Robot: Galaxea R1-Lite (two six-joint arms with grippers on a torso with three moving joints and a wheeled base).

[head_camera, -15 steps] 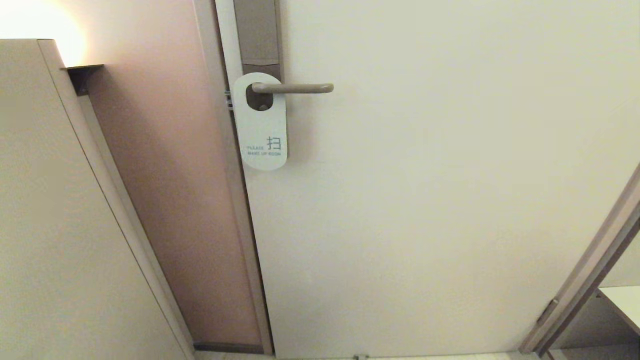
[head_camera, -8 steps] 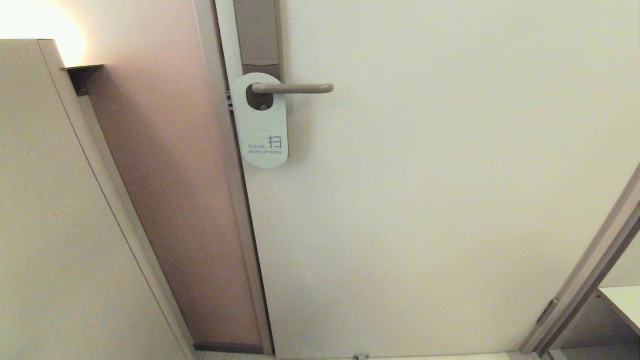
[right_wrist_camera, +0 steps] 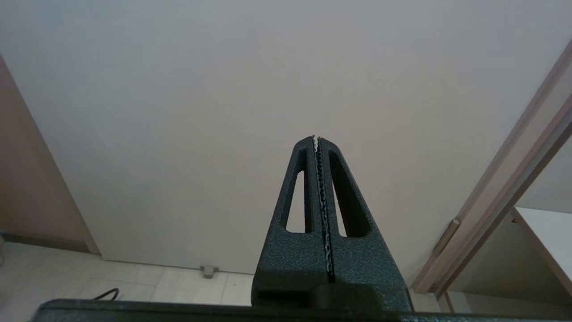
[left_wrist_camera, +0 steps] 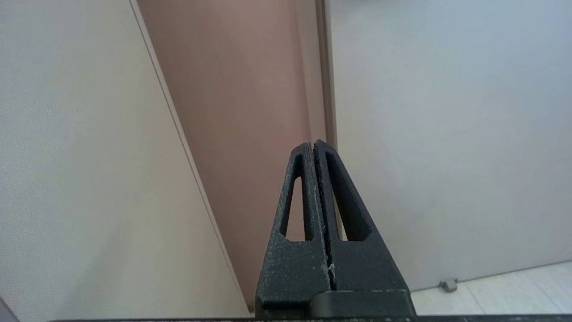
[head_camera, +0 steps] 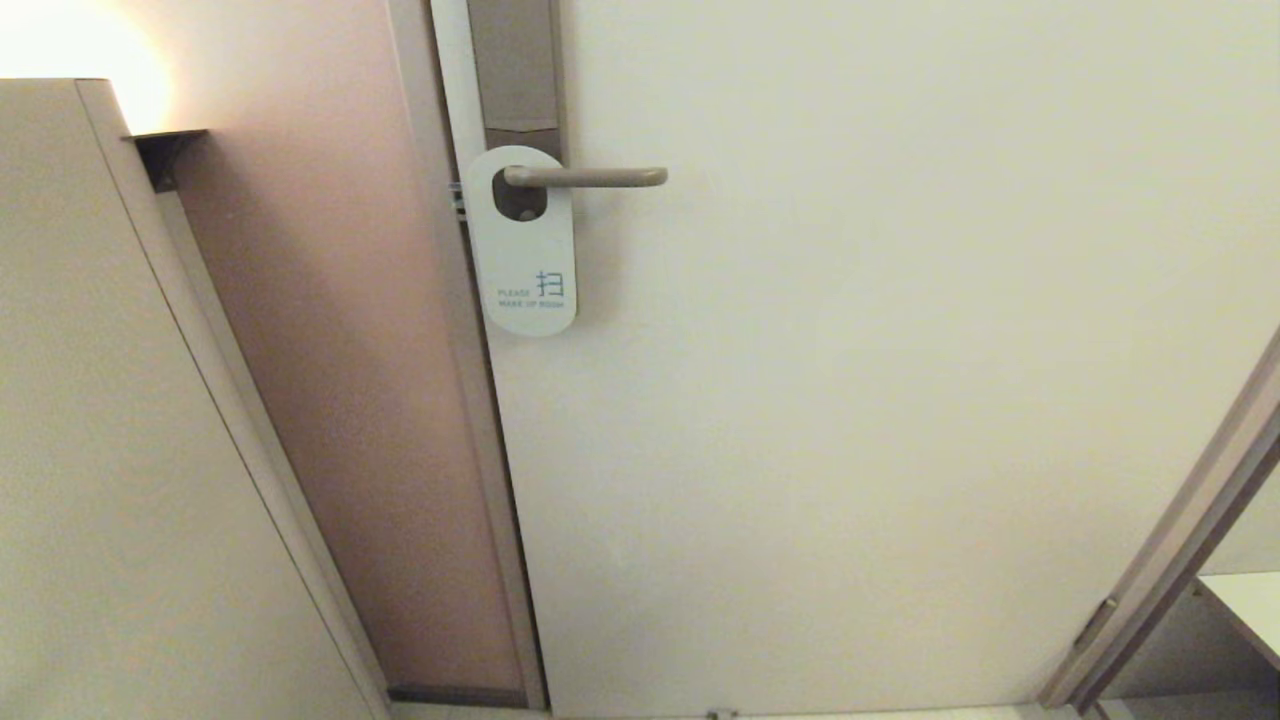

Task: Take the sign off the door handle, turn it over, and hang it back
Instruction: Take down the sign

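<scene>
Sign (head_camera: 524,245): flat white card with rounded ends, hanging upright from the door handle (head_camera: 590,177) by its oval hole. White face outward, printed "PLEASE MAKE UP ROOM" beside a blue character near the lower end. Lies flat against the door (head_camera: 900,400), close to the door's left edge.

Door handle: slim beige-bronze bar, level, rounded end pointing right, root passing through the sign's hole. Tall brown plate (head_camera: 515,70) on the door above it.

Door: pale, plain. Small stopper (right_wrist_camera: 208,271) at its foot on the tiled floor (right_wrist_camera: 134,286).

Pink-brown wall (head_camera: 340,400) to the left of the door frame; pale cabinet side (head_camera: 100,450) further left.

Left gripper (left_wrist_camera: 313,145): jaws clenched together, holding nothing, held low, pointing at the seam between wall and door, well apart from the sign.

Right gripper (right_wrist_camera: 316,139): jaws clenched together, holding nothing, facing bare door, well apart from the sign.
</scene>
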